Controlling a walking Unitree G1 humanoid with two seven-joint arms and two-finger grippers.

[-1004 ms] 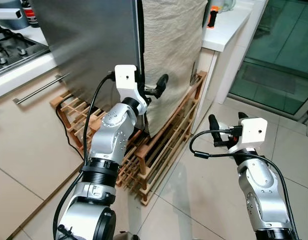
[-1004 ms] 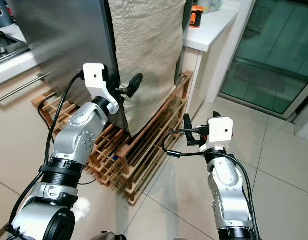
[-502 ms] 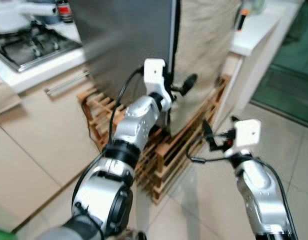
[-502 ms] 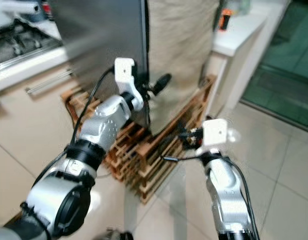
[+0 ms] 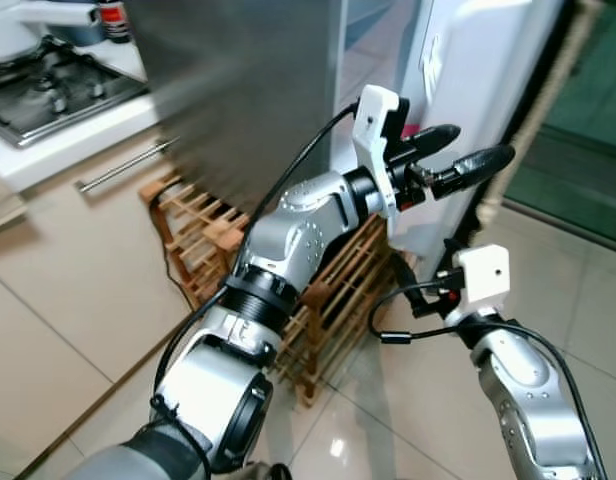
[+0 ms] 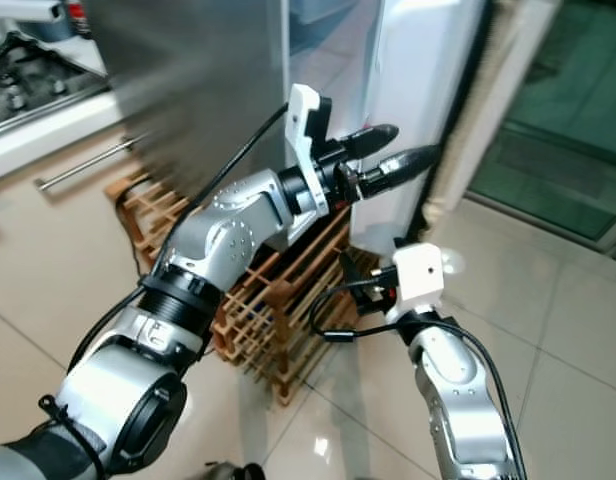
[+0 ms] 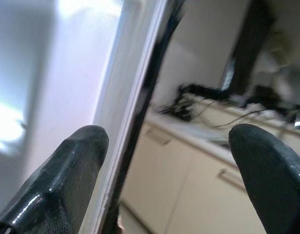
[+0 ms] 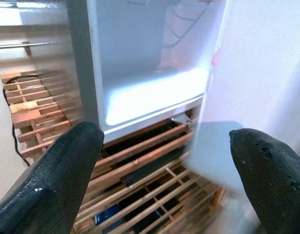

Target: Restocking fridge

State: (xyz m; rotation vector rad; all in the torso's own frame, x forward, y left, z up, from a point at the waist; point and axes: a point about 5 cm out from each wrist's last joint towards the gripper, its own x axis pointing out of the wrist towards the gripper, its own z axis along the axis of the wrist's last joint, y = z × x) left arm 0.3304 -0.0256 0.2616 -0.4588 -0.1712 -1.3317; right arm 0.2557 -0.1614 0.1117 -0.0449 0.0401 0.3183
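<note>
The steel fridge (image 5: pixel 238 90) stands with its door (image 5: pixel 478 70) swung open, white inner side facing me. My left gripper (image 5: pixel 473 145) reaches out at the door's free edge, open; in the left wrist view the door's edge with its black seal (image 7: pixel 140 112) runs between the two fingers (image 7: pixel 67 165). My right gripper (image 5: pixel 423 295) hangs lower, in front of the fridge's foot, open and empty. Its wrist view looks into the lit white fridge compartment (image 8: pixel 150 92), where I see no goods.
A wooden slatted rack (image 5: pixel 328 300) lies under and around the fridge base, with a black cable beside it. A counter with a gas hob (image 5: pixel 48 85) and a drawer handle (image 5: pixel 123 165) is at the left. A beige cloth (image 5: pixel 548 80) hangs on the door's outer side. Green glass doors (image 5: pixel 588 130) are at the right.
The fridge door has swung open to the right, and my left arm has stretched out with it. The camera shifted as well. My right gripper stayed low near the rack.
</note>
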